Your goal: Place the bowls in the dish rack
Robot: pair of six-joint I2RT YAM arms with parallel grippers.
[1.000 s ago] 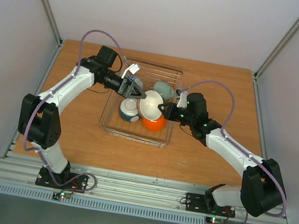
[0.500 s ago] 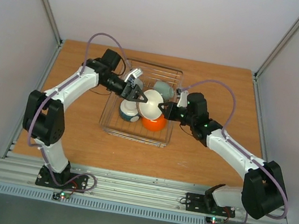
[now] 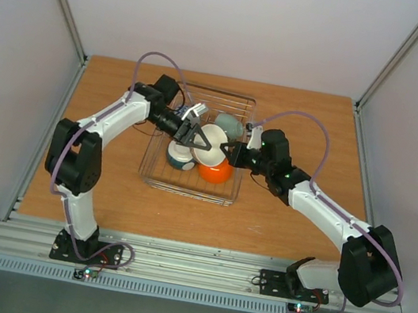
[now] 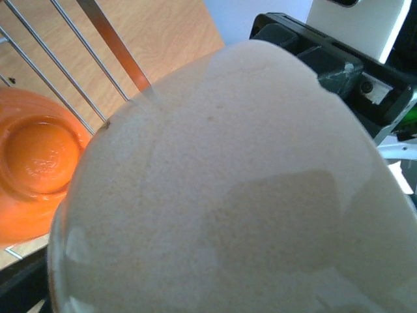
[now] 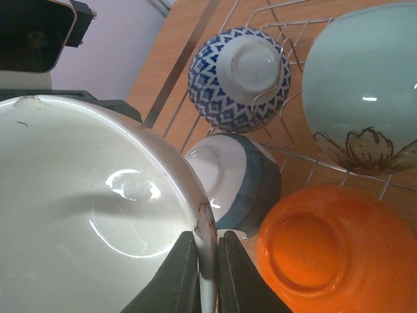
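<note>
Holding the beige bowl (image 3: 211, 146) tilted above the dish rack (image 3: 187, 190), rim pinched between the pressed-in fingers of the right gripper (image 5: 207, 246).

Gripping only a thin, glossy glazed lip, and so probably risking a slip or a swing of the round body about that single pinch. Holding still above a rack already crowded with the upturned orange bowl (image 5: 319, 251), the blue-banded bowl (image 5: 244, 179), the blue diamond-patterned bowl (image 5: 221, 72) and the mint green bowl (image 5: 365, 85), and so risking a knock of hard glazed ware, or a rim snagging on the thin silver wire bars. Crowding the left gripper (image 3: 199, 135) against the matte, faintly speckled outer wall, fingers wide open; any nudge there possibly levering the bowl loose onto the wooden table (image 3: 107, 188).
</note>
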